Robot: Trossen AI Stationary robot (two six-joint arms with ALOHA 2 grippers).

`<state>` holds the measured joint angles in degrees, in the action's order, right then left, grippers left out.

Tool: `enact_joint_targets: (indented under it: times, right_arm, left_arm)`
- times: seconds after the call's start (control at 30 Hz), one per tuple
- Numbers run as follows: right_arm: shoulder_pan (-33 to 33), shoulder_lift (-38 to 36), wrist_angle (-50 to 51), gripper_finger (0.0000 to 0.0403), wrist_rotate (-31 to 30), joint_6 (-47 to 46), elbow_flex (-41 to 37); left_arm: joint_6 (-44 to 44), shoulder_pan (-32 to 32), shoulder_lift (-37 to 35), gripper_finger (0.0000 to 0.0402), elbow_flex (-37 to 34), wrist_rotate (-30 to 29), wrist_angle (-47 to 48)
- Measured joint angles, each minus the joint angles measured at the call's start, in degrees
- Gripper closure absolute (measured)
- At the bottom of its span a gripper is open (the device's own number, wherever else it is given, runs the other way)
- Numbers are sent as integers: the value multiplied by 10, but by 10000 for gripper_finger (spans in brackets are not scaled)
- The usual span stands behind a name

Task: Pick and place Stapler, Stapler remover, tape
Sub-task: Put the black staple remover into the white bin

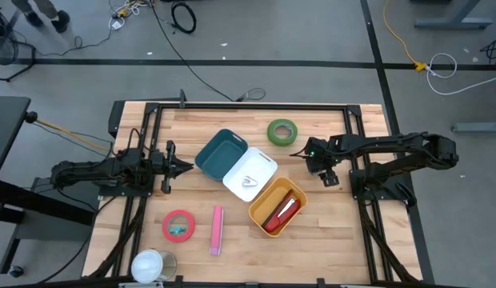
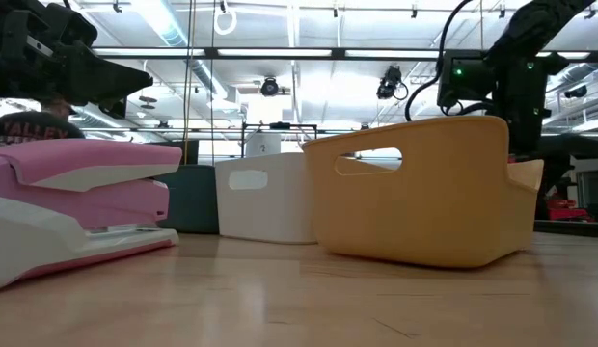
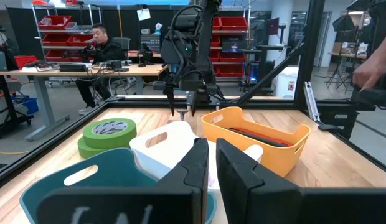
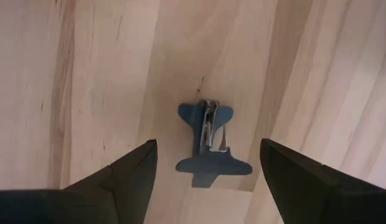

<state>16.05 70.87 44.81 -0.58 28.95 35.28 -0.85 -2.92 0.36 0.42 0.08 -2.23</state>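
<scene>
A small blue staple remover point(image 4: 208, 144) lies flat on the wooden table, straight below my right gripper point(image 4: 208, 142). That gripper point(image 1: 318, 162) points down, open, one finger on either side of the remover and above it, touching nothing. A green tape roll point(image 1: 282, 132) lies flat at the far middle of the table. The orange bin point(image 1: 278, 206) holds a red stapler point(image 1: 282, 211). A pink stapler point(image 1: 217, 230) and a pink tape roll point(image 1: 178, 226) lie near the front edge. My left gripper point(image 1: 184, 166) waits shut and level at the left, by the teal bin point(image 1: 221, 153).
A white bin point(image 1: 250, 174) with a small white item inside stands between the teal and orange bins. A shiny round object point(image 1: 154, 266) sits at the near left corner. Black frame rails point(image 1: 248, 106) border the table. Bare wood lies around the staple remover.
</scene>
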Motion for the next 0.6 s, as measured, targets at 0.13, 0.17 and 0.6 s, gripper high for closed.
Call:
enact_joint_targets:
  times: [0.13, 0.17, 0.6]
  right_arm:
    - [0, 0, -11, 119, 0, -1, -1]
    - [0, 0, -13, 120, 0, -1, -1]
    - [0, 0, -11, 163, 0, -2, -1]
  left_arm:
    - [0, 0, 0, 365, 0, 0, 0]
    - [0, 0, 0, 365, 0, 0, 0]
    - [0, 0, 0, 365, 0, 0, 0]
